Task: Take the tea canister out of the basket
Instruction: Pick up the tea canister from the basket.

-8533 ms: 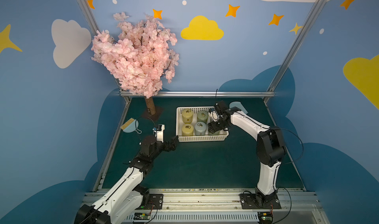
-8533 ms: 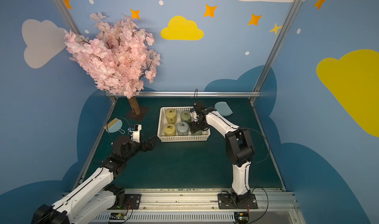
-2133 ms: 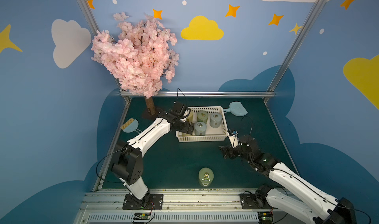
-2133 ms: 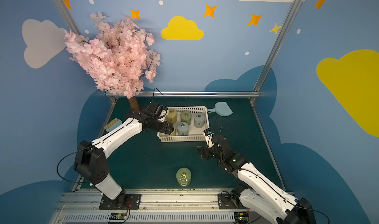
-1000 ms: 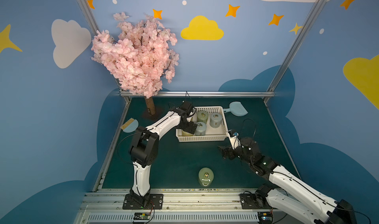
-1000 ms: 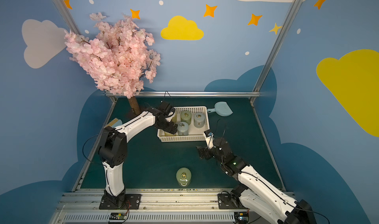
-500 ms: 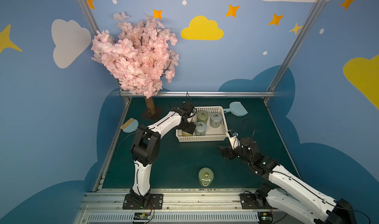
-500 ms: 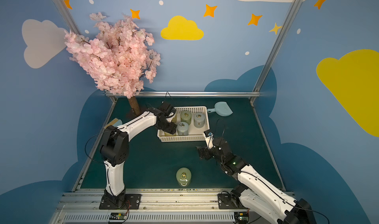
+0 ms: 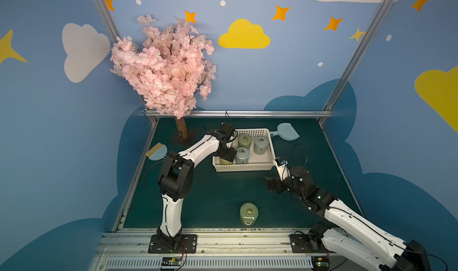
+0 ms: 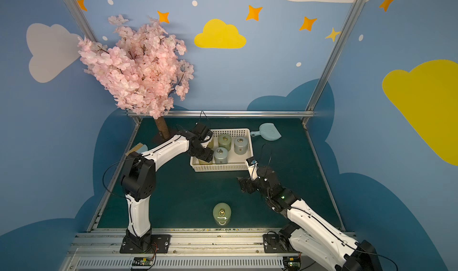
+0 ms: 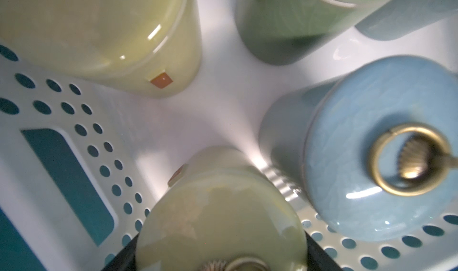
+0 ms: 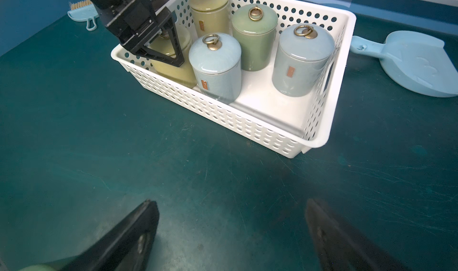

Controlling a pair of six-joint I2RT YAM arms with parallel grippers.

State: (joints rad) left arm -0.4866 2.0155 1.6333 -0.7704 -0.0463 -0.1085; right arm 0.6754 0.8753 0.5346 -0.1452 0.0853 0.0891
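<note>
The white perforated basket point(image 9: 244, 167) point(image 10: 220, 168) stands at the back middle of the green table. In its near left corner stands a yellow-green tea canister point(image 9: 226, 161) point(image 12: 173, 68) point(image 11: 220, 220), and my left gripper point(image 9: 226, 153) point(image 10: 204, 153) point(image 12: 163, 46) is shut on its body from above, one black finger on each side. Several more canisters share the basket: a blue one point(image 9: 242, 155), a green one point(image 9: 244, 140), a grey-blue one point(image 9: 260, 145). My right gripper point(image 9: 269, 184) point(image 12: 230, 232) hangs open and empty over the table off the basket's front right corner.
A pale green canister point(image 9: 248, 214) stands alone near the table's front edge. A pale blue dustpan point(image 9: 287, 135) lies right of the basket, a small brush point(image 9: 156, 152) at the left edge. The pink blossom tree's trunk point(image 9: 182, 129) stands at the back left.
My left gripper has closed on the yellow-green canister in the basket's near left corner. The right arm has stayed where it was.
</note>
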